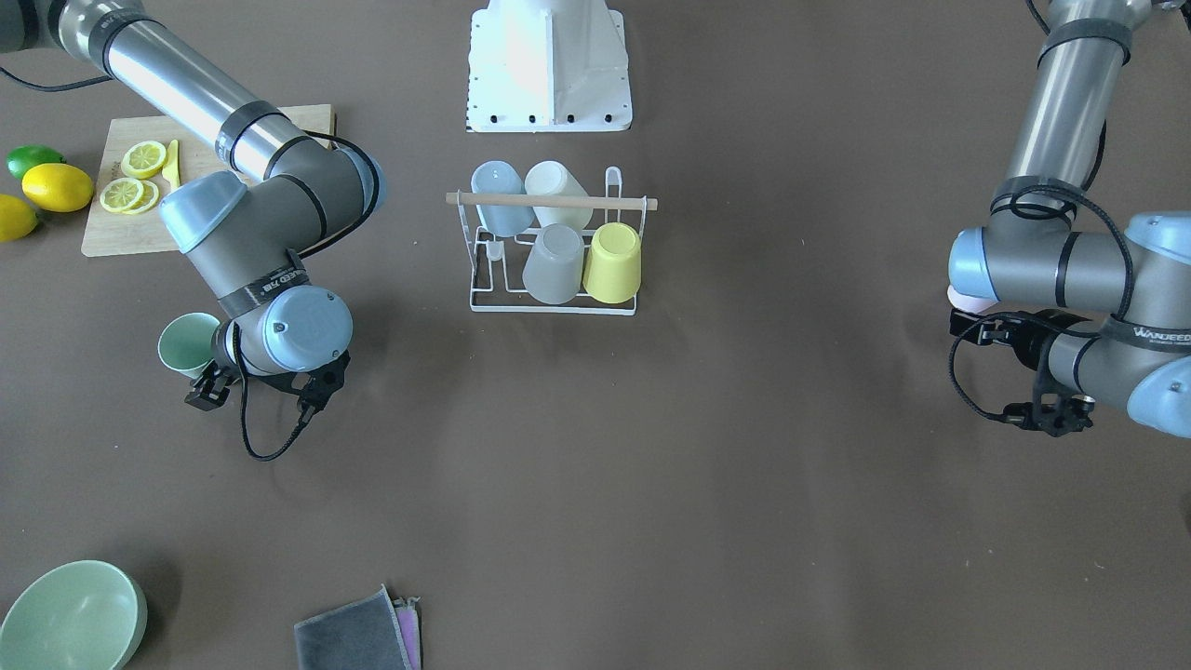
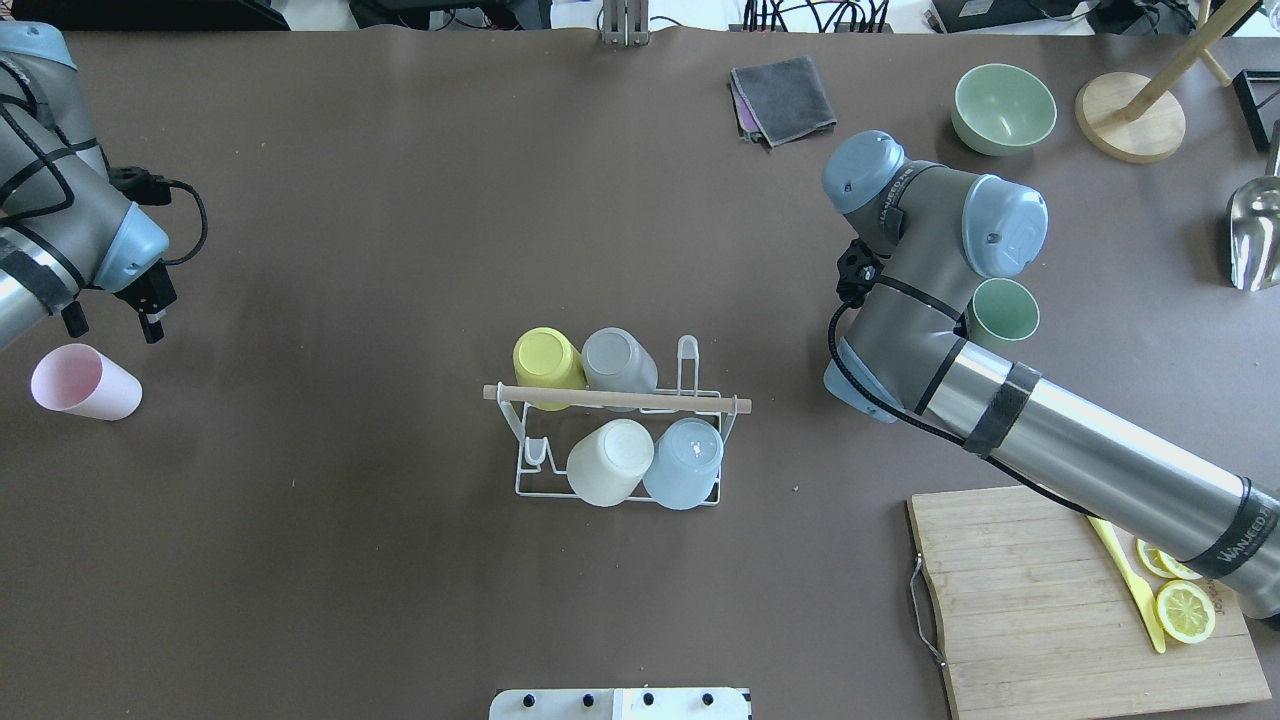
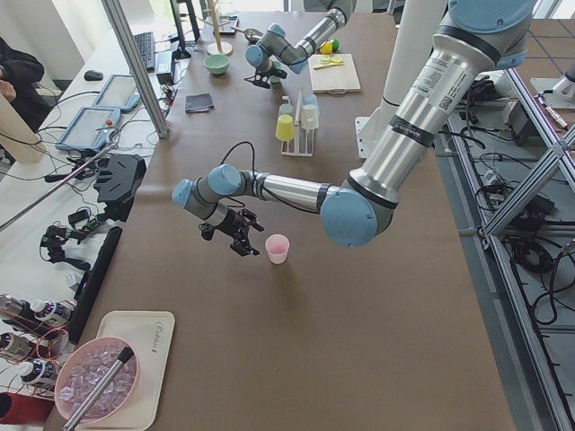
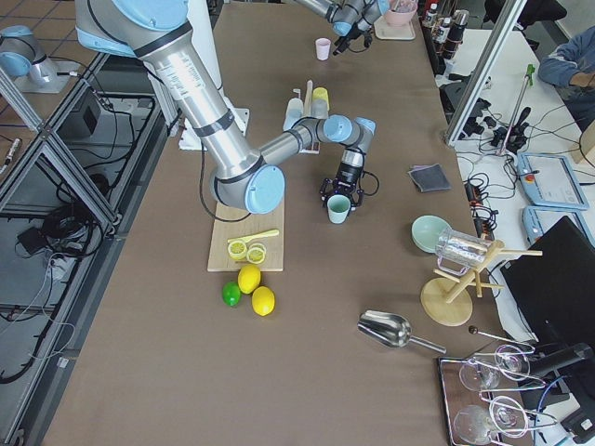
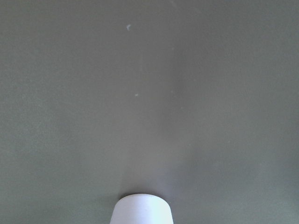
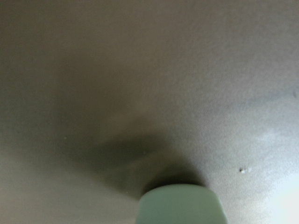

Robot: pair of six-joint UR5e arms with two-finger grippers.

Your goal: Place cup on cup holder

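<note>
The cup holder, a white wire rack with a wooden rod, stands mid-table and carries yellow, grey, white and blue cups upside down. A green cup stands upright under my right wrist. My right gripper is mostly hidden by the wrist; its fingers look spread right beside the cup, which shows close in the right wrist view. A pink cup stands upright at the left. My left gripper is open and empty, just short of it.
A cutting board with lemon slices and a yellow knife lies at the front right. Whole lemons and a lime sit beside it. A green bowl, grey cloth, wooden stand and metal scoop line the far right.
</note>
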